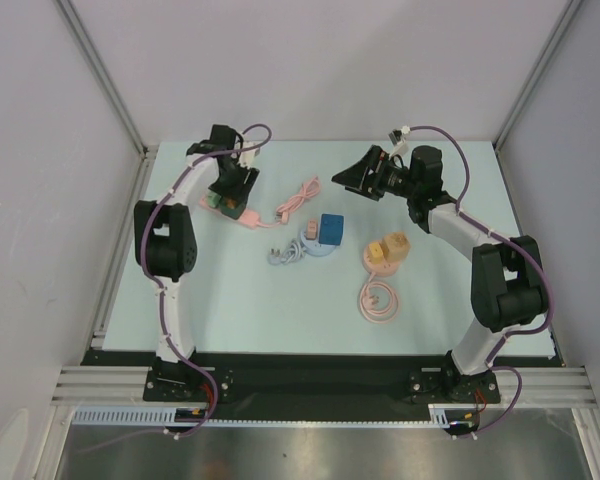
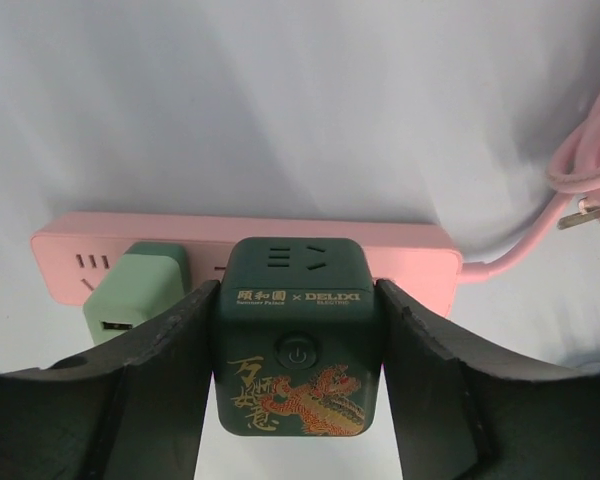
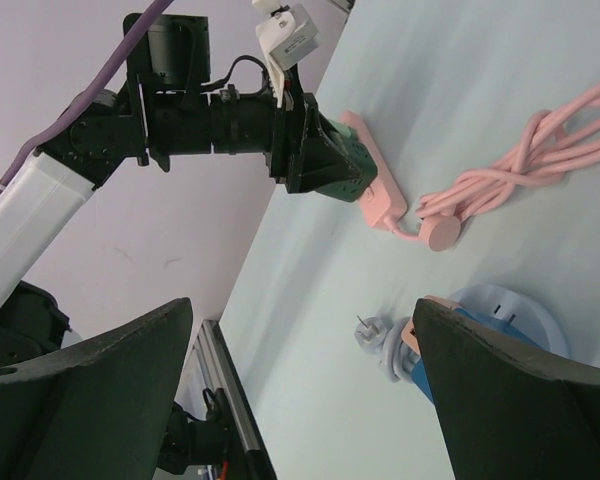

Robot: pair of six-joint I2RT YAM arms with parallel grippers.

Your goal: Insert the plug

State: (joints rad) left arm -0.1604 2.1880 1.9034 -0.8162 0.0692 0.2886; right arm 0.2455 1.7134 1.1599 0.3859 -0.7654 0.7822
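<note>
Top view: left end effector (image 1: 226, 192) is down on the far-left part of the pale blue surface (image 1: 230, 300), right over the middle of a pink plastic power strip (image 1: 246, 215). What it grips is hard to tell from here. The strip's pink coiled cable (image 1: 298, 200) lies to its right. Right end effector (image 1: 354, 176) hangs above the surface, jaws wide apart, holding nothing. Between the two end effectors sits a blue cube (image 1: 331, 229) on a light blue round base (image 1: 316, 250), with a small grey cable (image 1: 285, 256) beside the base. Below the right end effector are tan blocks (image 1: 388, 248) on a peach round base, and a peach coiled cable (image 1: 378, 300) lies nearer the arm bases.

Left wrist: the end effector is about two-thirds open, clamped on a dark green plastic cube plug (image 2: 295, 345) that is matte, has rounded edges and sits between both black fingers (image 2: 130, 400). It has a gold-and-red dragon print, a round power button, white lettering and socket slots on the far face. The cube plug sits against the pink power strip, straight ahead of the fingertips. Whether it is fully seated cannot be told. A mint green USB charger (image 2: 135, 290) is plugged in just left of it, close to the left finger.

Right wrist: own fingers (image 3: 90, 390) are spread wide, nothing between them. Ahead, the left end effector holds the cube plug on the strip's middle. The pink cable bundle and a grey pronged plug (image 3: 375, 335) lie nearer.
</note>
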